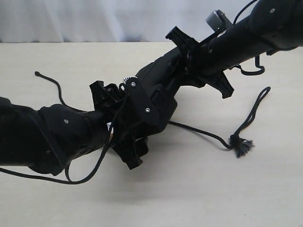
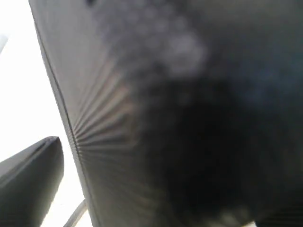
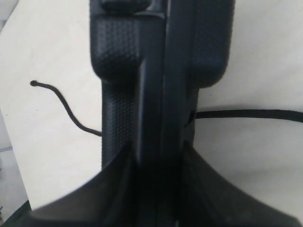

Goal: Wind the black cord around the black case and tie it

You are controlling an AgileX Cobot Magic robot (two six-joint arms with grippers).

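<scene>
The black case (image 1: 163,118) hangs above the table between the two arms, mostly hidden by them. My right gripper (image 3: 158,151) is shut on the black case (image 3: 161,71), which stands edge-on between its fingers. In the exterior view my right gripper (image 1: 175,80) reaches in from the upper right. My left gripper (image 1: 124,120) is pressed against the case from the left. The ribbed case face (image 2: 142,118) fills the left wrist view and hides all but one finger. The black cord (image 1: 203,135) trails right to a frayed tassel (image 1: 242,146), and its knotted tip (image 1: 37,73) lies far left.
The pale tabletop (image 1: 199,189) spreads around both arms, with a white backdrop (image 1: 94,19) behind its far edge. A smooth robot cable (image 1: 80,179) sags under the left arm. The cord's loop end (image 1: 265,92) lies at the right.
</scene>
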